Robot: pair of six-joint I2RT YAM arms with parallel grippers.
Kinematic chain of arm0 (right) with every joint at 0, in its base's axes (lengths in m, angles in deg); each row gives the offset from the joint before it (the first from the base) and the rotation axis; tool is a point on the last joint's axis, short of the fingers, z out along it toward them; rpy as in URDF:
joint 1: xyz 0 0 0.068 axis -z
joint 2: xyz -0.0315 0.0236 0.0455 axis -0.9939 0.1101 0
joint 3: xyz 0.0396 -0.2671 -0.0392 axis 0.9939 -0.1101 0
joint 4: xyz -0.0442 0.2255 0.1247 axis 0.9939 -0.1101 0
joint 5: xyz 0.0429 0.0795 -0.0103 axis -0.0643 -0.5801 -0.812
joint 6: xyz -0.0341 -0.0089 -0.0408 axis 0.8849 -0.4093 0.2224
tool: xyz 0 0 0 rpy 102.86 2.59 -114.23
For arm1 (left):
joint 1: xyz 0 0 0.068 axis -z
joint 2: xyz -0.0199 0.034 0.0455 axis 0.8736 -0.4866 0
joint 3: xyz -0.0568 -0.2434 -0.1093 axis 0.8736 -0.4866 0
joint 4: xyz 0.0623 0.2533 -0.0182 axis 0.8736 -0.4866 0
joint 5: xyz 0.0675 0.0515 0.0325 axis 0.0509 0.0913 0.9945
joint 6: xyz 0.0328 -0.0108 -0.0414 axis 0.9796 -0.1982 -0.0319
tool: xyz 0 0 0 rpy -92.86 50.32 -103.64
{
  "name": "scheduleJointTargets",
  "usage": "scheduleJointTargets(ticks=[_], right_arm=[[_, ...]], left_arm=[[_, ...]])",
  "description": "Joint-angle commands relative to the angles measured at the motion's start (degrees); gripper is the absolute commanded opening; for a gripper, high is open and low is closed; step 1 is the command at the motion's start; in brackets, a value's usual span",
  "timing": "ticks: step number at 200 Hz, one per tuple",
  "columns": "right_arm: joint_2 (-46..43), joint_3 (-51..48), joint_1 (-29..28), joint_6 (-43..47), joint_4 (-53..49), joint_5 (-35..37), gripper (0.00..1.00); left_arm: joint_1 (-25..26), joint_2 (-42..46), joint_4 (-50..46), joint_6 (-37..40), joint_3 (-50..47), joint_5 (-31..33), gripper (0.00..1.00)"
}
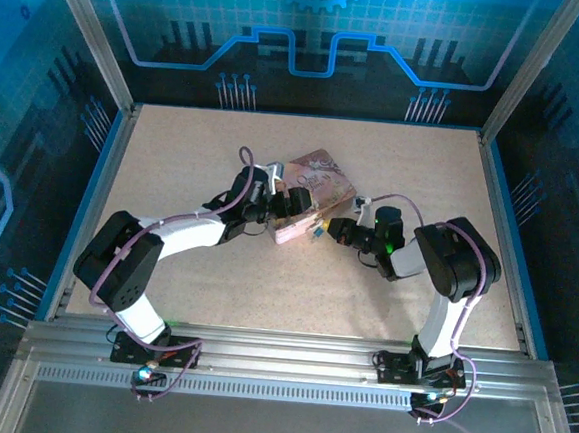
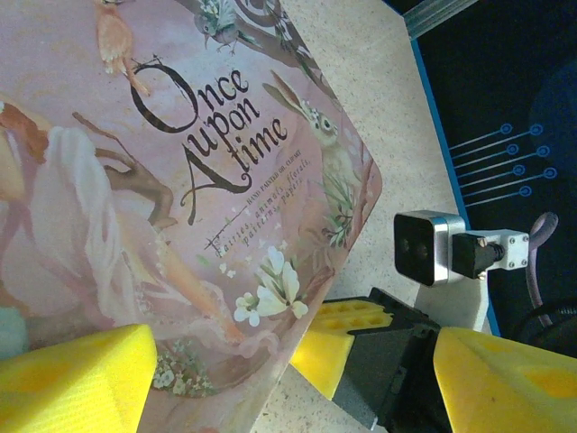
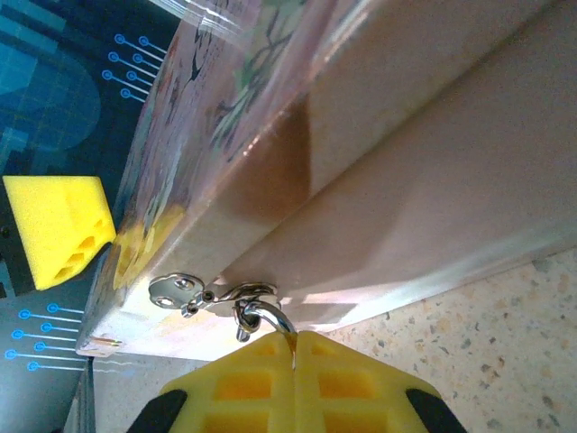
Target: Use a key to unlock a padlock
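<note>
The pink picture-printed tin (image 1: 317, 184) lies mid-table, its lid (image 2: 180, 180) reading "Once upon a time". On its front wall a silver hasp (image 3: 176, 290) carries a ring, and the padlock's silver shackle (image 3: 270, 317) hooks through that ring. My right gripper (image 3: 295, 341) is shut on the padlock, whose body is hidden behind the yellow pads (image 3: 361, 388). From above the padlock (image 1: 318, 232) is a tiny bluish speck at the right gripper (image 1: 332, 230). My left gripper (image 2: 288, 365) is open, its pads (image 2: 72, 379) wide apart astride the tin's corner (image 1: 288, 208). The key is hidden.
The right arm's finger (image 2: 361, 338) and its wrist camera (image 2: 428, 246) sit close in front of the left gripper. A blue-edged wall (image 1: 500, 223) bounds the speckled table (image 1: 363, 303) on the right. Bare table lies in front of the tin.
</note>
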State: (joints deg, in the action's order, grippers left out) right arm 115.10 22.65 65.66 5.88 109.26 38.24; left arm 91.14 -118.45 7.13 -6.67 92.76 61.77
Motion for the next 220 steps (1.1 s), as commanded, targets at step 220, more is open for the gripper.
scheduleJointTargets(ticks=[220], right_arm=[[-4.0,1.1,1.2,-8.4,0.0,11.9,0.00]], left_arm=[[2.7,0.1,-13.3,-3.2,-5.0,2.2,0.83]])
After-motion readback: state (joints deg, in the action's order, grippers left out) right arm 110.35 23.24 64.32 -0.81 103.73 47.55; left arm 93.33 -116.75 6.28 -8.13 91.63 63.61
